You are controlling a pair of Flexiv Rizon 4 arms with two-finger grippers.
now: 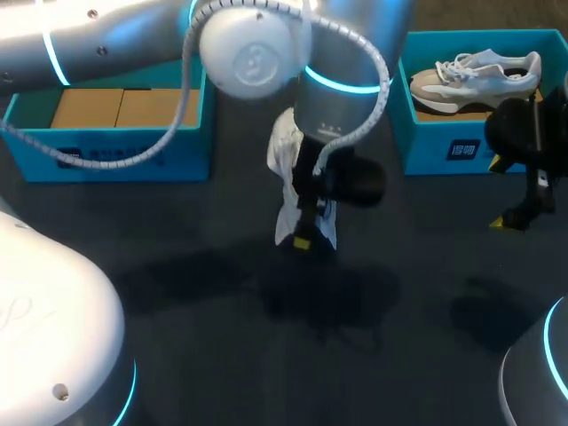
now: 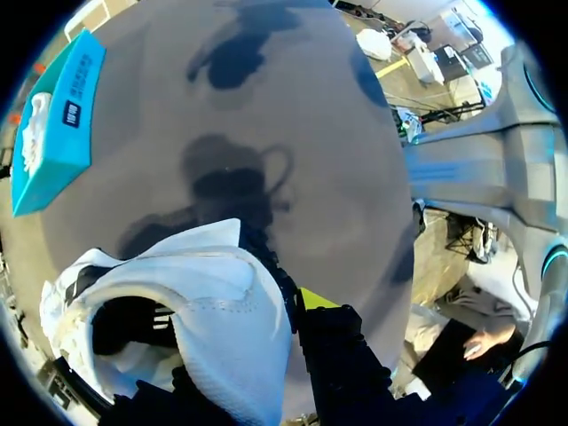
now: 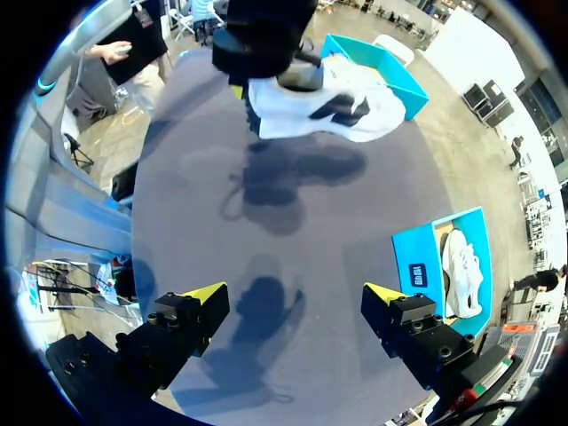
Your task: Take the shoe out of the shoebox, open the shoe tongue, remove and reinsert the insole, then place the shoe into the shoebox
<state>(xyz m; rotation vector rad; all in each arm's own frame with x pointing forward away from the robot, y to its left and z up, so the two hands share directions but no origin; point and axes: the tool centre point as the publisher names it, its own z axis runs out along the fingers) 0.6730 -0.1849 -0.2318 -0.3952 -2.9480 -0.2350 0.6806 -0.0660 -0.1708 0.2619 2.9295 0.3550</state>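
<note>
White sneaker (image 1: 286,160) held up over mid-table, clamped in L gripper (image 1: 304,238).
Dark table (image 1: 204,293) lies open in front of it and to both sides; both boxes sit along the far edge. L arm comes in from far left, wrist pointing down. R gripper (image 3: 295,297) hangs above the table near R side, fingers spread wide. L shoebox (image 1: 115,155) holds brown cardboard (image 1: 124,106); R shoebox (image 1: 444,146) holds a 2nd sneaker (image 1: 484,75).
</note>
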